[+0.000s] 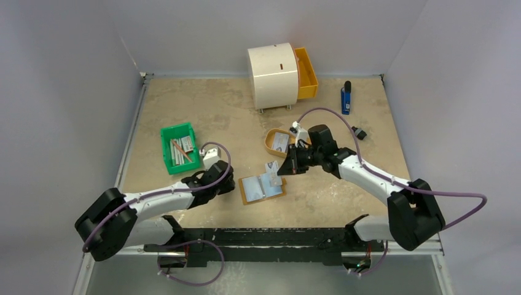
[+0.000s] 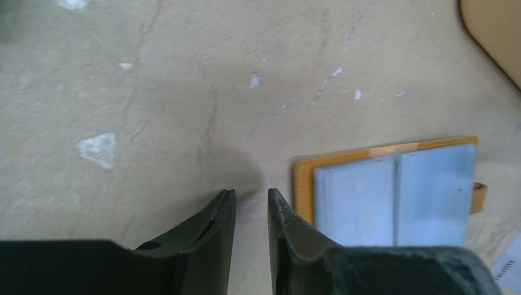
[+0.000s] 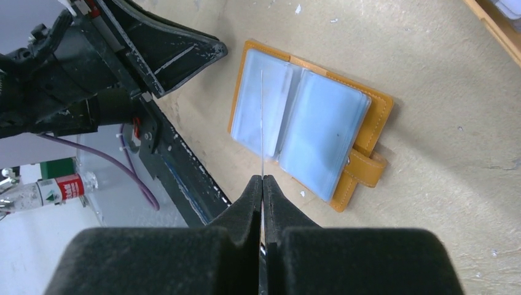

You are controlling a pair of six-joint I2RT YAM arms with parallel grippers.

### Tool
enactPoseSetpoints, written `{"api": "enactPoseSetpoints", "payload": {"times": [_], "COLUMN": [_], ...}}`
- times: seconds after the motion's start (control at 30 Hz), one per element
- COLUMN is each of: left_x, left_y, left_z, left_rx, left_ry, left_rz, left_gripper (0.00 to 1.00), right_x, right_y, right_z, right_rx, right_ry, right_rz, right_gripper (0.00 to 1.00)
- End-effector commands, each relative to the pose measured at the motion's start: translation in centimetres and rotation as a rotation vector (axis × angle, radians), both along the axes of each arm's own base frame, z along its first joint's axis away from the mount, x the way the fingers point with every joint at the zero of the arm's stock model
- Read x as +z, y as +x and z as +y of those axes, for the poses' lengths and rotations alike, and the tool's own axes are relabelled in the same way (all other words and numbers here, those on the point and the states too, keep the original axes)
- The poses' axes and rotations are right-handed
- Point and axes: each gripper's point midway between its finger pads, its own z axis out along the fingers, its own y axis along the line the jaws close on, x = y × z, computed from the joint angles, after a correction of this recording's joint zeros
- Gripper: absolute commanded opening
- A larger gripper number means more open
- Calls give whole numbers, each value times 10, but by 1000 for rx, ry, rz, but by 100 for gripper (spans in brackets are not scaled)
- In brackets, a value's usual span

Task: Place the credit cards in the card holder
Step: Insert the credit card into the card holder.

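Over card holder (image 3: 319,126), right jaws pinch card (image 3: 262,123), clear wrist-side and from above; left jaws spread.

credit cards (image 1: 272,166): two made out, one in the tan tray, one edge-on in the right gripper (image 3: 263,179)
card holder (image 1: 262,187): one, two clear pockets showing
tan tray (image 1: 268,144): one
green bin (image 1: 164,150): one
grey bars (image 1: 177,150) in the bin: too bunched to count
white drum-shaped box (image 1: 273,77): one
orange drawer (image 1: 307,74): one
blue object (image 1: 346,98): one
arms (image 1: 166,195): two
grippers: two, counting the left gripper (image 2: 250,195)
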Motion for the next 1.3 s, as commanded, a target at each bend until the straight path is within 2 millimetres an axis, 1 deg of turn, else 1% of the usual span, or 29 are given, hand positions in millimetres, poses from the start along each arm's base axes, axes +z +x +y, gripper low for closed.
{"api": "enactPoseSetpoints", "payload": {"times": [0.0, 0.07, 0.13, 0.23, 0.47, 0.53, 0.63, 0.7, 0.8, 0.97, 1.13, 1.27], "left_x": [-5, -7, -8, -4, -5, -6, -3, -5, -3, 1, -9, -13], "left_y": [0, 2, 4, 13, 21, 23, 25, 21, 17, 14, 8, 6], "left_z": [-28, -34, -36, -44, -52, -51, -42, -32, -24, -21, -19, -20], "left_rx": [-103, -125, -132, -138, -152, -145, -103, -85, -76, -82, -94, -98], "left_ry": [-79, -77, -67, -85, -75, -61, -43, -25, -11, -15, -5, -14], "left_rz": [32, 38, 42, 13, 10, 14, 3, 16, 13, 9, 34, 40], "left_gripper": [24, 22, 21, 20, 19, 18, 19, 20, 23, 25, 24, 24], "right_x": [1, -6, -8, -13, -22, -26, -30, -34, -41, -44, -43, -47], "right_y": [0, -2, -4, -7, -14, -15, -17, -17, -19, -18, -15, -16], "right_z": [-2, -4, -2, 0, 7, 7, 8, 9, 9, 13, 15, 16], "right_rx": [-3, -17, -22, -35, -38, -38, -37, -39, -40, -38, -40, -41], "right_ry": [0, -8, 7, 26, 78, 75, 78, 73, 60, 79, 86, 79], "right_rz": [-42, -23, -7, 33, 111, 124, 156, 178, 208, 237, 241, 264], "right_gripper": [0, 0, 0, 0, 0, 0, 0, 0, 0, 0, 0, 0]}}
